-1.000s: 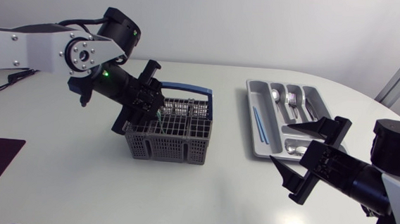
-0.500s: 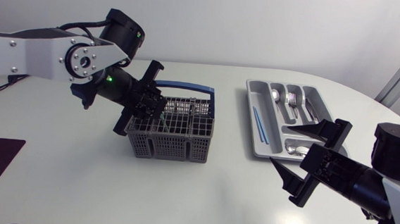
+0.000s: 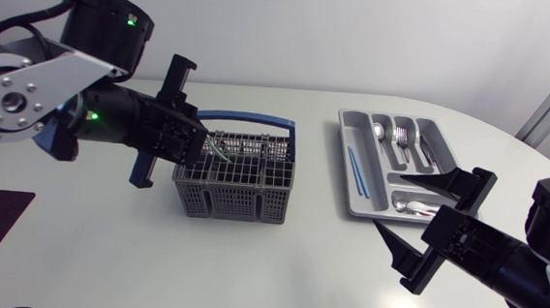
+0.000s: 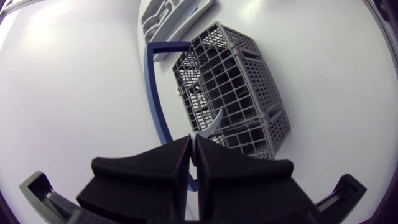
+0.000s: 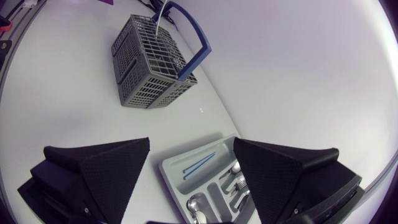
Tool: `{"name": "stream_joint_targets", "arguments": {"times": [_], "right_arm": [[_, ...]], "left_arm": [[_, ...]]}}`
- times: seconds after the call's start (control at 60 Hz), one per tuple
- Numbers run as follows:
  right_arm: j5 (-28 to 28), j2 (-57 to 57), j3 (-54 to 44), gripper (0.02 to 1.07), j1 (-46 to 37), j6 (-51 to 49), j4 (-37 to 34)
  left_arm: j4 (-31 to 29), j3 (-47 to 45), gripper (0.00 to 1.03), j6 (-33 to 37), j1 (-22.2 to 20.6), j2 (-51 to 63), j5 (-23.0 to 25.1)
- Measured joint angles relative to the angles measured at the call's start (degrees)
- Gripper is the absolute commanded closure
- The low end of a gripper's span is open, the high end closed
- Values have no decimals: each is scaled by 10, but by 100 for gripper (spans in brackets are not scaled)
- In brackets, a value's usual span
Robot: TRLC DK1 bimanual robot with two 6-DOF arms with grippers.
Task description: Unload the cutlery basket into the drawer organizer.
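Your left end effector (image 3: 201, 141) pinching a thin utensil (image 3: 219, 151) above the basket (image 3: 233, 192), your right end effector (image 3: 395, 201) wide, far from it.

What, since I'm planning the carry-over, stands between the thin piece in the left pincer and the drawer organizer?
Only bare table lies between the basket and the drawer organizer. The open right pincer hovers by the organizer's near end and might crowd those slots. The left pincer holds the thin piece over the basket.
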Motion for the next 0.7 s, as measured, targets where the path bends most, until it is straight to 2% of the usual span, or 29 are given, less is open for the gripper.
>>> {"name": "stream_joint_targets", "arguments": {"times": [0.317, 0.567, 0.7], "right_arm": [[50, -45, 0, 10, 57, 44, -25], [68, -45, 1, 10, 79, 62, -26], [77, -45, 1, 10, 89, 63, -30]], "left_arm": [[-11, -35, 100, -66, -27, -103, -15], [-21, -35, 100, -90, -27, -109, -15], [19, -48, 100, -92, -31, -83, -36]]}}
